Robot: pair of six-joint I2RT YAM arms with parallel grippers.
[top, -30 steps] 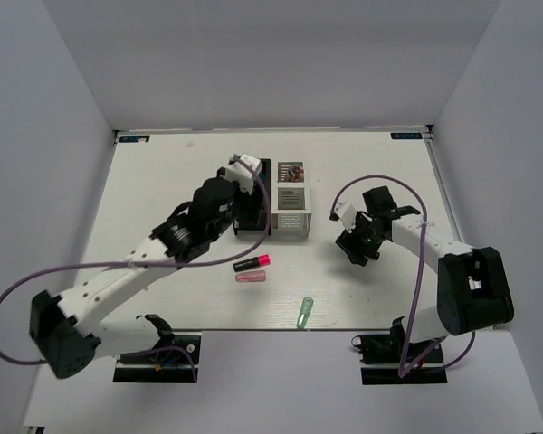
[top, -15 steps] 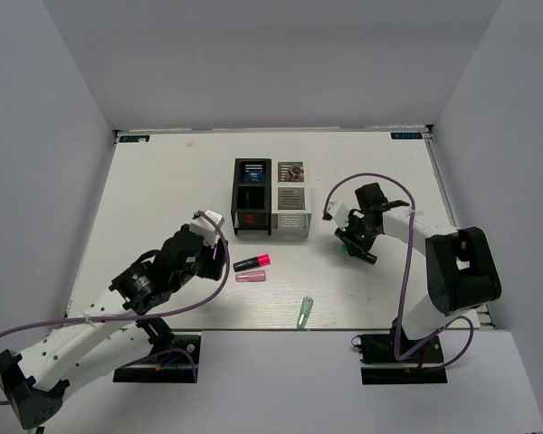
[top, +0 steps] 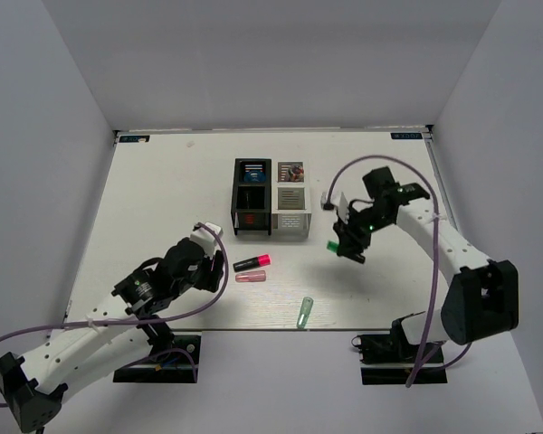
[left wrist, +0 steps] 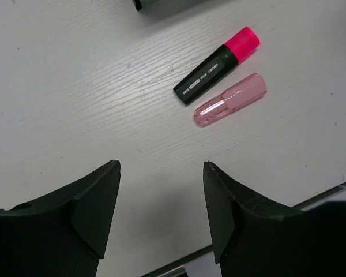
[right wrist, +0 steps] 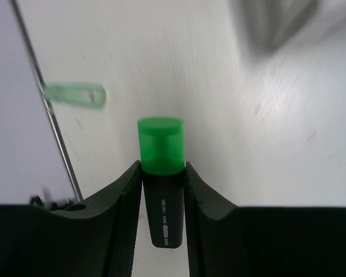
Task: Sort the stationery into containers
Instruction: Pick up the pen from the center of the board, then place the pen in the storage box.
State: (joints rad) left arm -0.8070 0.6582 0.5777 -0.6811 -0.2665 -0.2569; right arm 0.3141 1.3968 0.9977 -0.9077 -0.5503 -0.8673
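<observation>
1. Pale green translucent piece (top: 305,312): lies loose at the near edge of the white bench (top: 163,199), between the two arm bases, long axis running near to far. Nothing touches it.

2. Left tool (left wrist: 161,173): fingers spread, nothing between them, low over bare bench.

3. Pink translucent stick (left wrist: 230,107) and black marker with a pink cap (left wrist: 216,65): loose on the bench, side by side and almost touching, just ahead of the left tool and off to its right. Their long axes are parallel and run roughly left to right, with the cap towards the right. The left arm is much the nearer.

4. Right tool (right wrist: 161,167): clenched on a black highlighter with a green cap (right wrist: 160,144) and lifted clear of the bench. The barrel runs along the fingers and the cap sticks out past the tips.

5. Block of four small square bins, two black (top: 236,199) and two white (top: 291,223): stands mid-bench, to the left of the right tool and slightly farther off. A blue roll (top: 252,169) sits in the far black bin. Judgement: delivery calls for carrying the highlighter leftward over the white side.
</observation>
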